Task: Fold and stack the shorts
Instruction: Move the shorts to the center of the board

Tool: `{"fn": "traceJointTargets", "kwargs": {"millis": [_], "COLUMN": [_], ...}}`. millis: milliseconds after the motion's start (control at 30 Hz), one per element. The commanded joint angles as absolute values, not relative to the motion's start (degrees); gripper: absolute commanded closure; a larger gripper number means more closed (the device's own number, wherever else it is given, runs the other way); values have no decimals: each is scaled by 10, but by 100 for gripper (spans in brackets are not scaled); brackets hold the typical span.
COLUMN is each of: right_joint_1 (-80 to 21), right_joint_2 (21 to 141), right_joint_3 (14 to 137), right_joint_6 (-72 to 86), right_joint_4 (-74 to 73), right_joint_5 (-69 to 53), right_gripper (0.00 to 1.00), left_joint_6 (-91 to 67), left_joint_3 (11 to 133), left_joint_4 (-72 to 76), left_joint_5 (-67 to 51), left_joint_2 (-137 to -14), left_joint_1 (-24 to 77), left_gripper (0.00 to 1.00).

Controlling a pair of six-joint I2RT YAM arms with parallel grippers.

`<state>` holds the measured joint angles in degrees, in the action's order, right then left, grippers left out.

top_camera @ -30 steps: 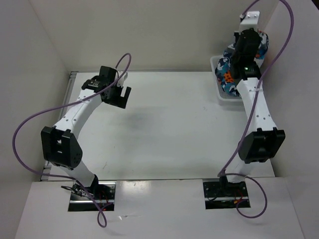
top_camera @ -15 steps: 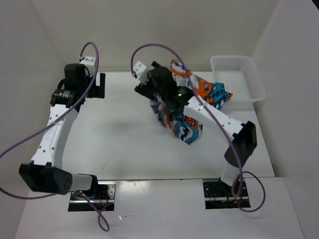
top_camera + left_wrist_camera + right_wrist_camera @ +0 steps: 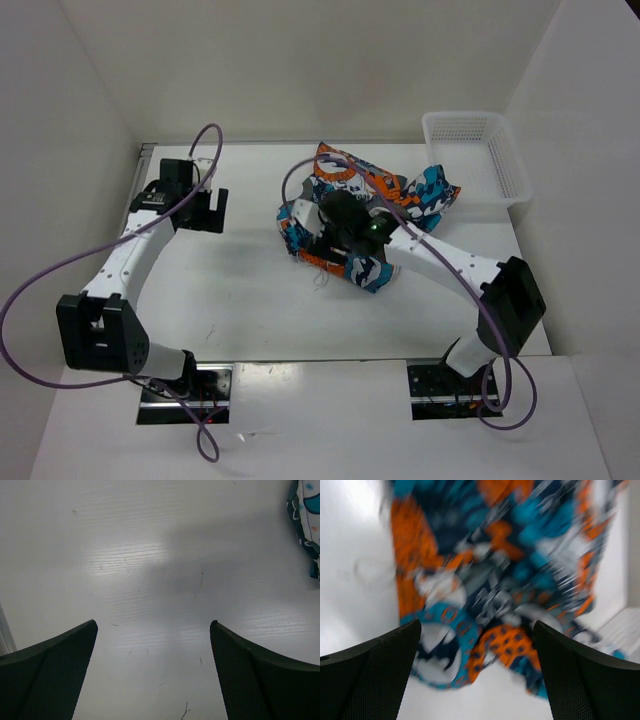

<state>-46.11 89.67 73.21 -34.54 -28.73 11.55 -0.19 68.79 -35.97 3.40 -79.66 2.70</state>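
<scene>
Teal, orange, white and black print marks the shorts, which lie in a crumpled heap on the white desk, right of its middle and toward the far side. One end of the heap reaches close to the white mesh basket at the far right corner. The right arm stretches over the heap, and its wrist view shows the right tool with its dark fingers spread wide, nothing pinched between them and blurred fabric below. The left tool hovers over bare desk on the left, apart from the cloth, jaws equally wide and holding nothing. An edge of the shorts shows at the upper right of its view.
</scene>
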Motion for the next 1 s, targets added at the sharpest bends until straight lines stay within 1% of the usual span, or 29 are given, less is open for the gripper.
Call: {"fn": "traceJointTargets", "kwargs": {"millis": [0, 33, 67, 200, 433, 467, 500, 600, 633, 700, 733, 800, 833, 900, 967], "right_joint_1": [-454, -449, -449, -449, -449, -449, -449, -449, -449, -449, -449, -449, -449, -449, -449], "right_joint_2": [856, 834, 825, 813, 850, 858, 858, 871, 877, 882, 882, 889, 895, 895, 900], "right_joint_3": [630, 592, 576, 528, 455, 455, 447, 436, 436, 436, 443, 463, 473, 509, 570], "right_joint_6": [-376, -369, -369, -364, -371, -366, -366, -371, -371, -371, -376, -376, -376, -371, -371], "right_joint_4": [-308, -308, -308, -321, -266, -252, -244, -232, -232, -232, -232, -238, -238, -243, -253], "right_joint_5": [131, 131, 126, 85, 83, 83, 83, 77, 77, 77, 69, 63, 63, 72, 77], "right_gripper": [3, 3, 1, 1, 1, 4, 11, 23, 32, 44, 60, 81, 99, 100, 100], "left_joint_6": [0, 0, 0, 0, 0, 0, 0, 0, 0, 0, 0, 0, 0, 0, 0], "left_joint_3": [714, 714, 719, 726, 727, 721, 721, 708, 708, 703, 703, 703, 697, 691, 685], "left_joint_4": [-357, -357, -352, -352, -352, -352, -352, -352, -352, -346, -346, -346, -346, -341, -341], "left_joint_5": [-15, -25, -30, -54, -56, -56, -56, -51, -51, -51, -51, -51, -51, -51, -51], "left_joint_2": [-816, -825, -825, -852, -846, -846, -840, -829, -829, -824, -824, -818, -812, -807, -801], "left_joint_1": [26, 26, 26, 32, 32, 32, 32, 32, 32, 32, 32, 32, 32, 32, 32], "left_gripper": [0, 0, 0, 0, 0, 0, 0, 0, 0, 0, 0, 0, 0, 0, 0]}}
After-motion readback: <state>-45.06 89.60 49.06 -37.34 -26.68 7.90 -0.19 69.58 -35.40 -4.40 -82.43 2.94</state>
